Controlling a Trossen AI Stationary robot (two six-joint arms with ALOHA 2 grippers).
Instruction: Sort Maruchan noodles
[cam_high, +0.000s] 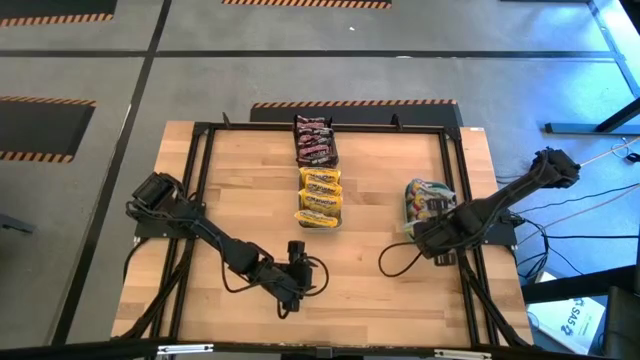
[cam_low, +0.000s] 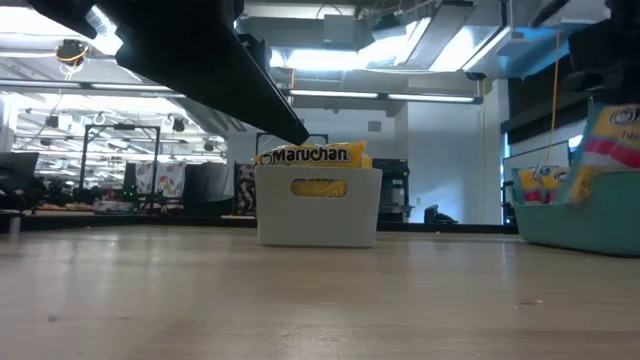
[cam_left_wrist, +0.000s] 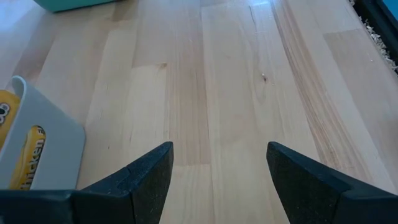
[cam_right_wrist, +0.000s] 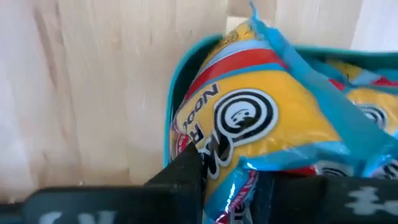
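Observation:
My right gripper (cam_right_wrist: 227, 190) hangs over the teal bin (cam_high: 412, 222) at the table's right, shut on a yellow noodle packet (cam_right_wrist: 261, 112) with blue edges and red print. More such packets (cam_right_wrist: 373, 118) lie in the bin below it. A white bin (cam_high: 320, 195) at the table's middle holds yellow packets (cam_low: 310, 155). Behind it, a dark bin (cam_high: 315, 142) holds dark brown packets. My left gripper (cam_left_wrist: 217, 180) stands open near the front middle of the table (cam_high: 297, 262), with bare wood between its fingers. My right gripper pinches the yellow packet between its two fingers (cam_right_wrist: 186, 177), on the part of the packet nearest the wrist (cam_right_wrist: 224, 165). The fingers point down from above. The packet bulges out beyond them over the teal bin. Whether it rests on the packets beneath cannot be told.
A black frame (cam_high: 330, 128) runs around the wooden table top. The three bins stand in the far and right half. Bare wood (cam_high: 380, 300) lies along the near edge and at the left. My left arm (cam_low: 200, 60) crosses the low view's upper left.

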